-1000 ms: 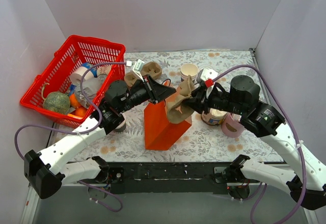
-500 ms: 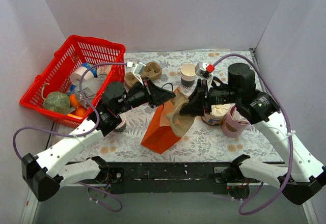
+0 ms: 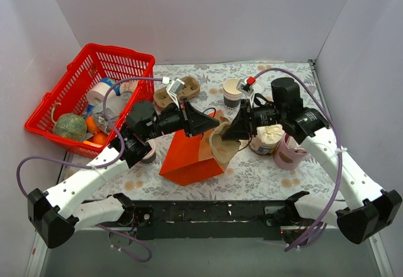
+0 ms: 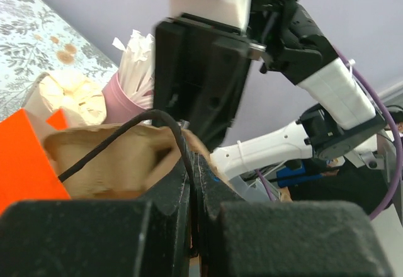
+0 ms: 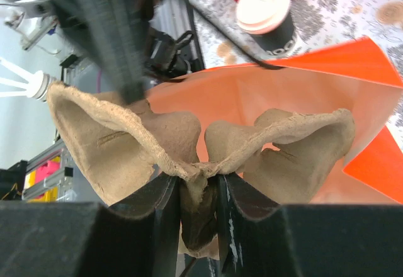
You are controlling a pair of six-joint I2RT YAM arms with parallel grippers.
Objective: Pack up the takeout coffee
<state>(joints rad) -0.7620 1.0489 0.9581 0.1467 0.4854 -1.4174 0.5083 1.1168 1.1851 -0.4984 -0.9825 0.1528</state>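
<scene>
Spotting takeout coffee (image 5: 263, 14) upright on tabletop (image 3: 277, 170), lid on, near the left side of orange bag (image 3: 182, 163), tucked under left arm; not yet packed. Pinching cup carrier (image 5: 164, 141) by its centre ridge with right tool (image 5: 198, 192), both wells hanging at the bag mouth. Keeping left tool (image 4: 195, 182) pressed together, apparently nipping the bag's cord handle (image 4: 157, 114). Judging step in hand as seating carrier in bag, ahead of the coffee. Doing it well: pulling the handle up and away for a gaping mouth; correcting the bag's lean; levelling carrier, lining its long side with the bag's, lowering straight to the bottom before letting go. Watching for bag tipping, wells snagging the rim.
</scene>
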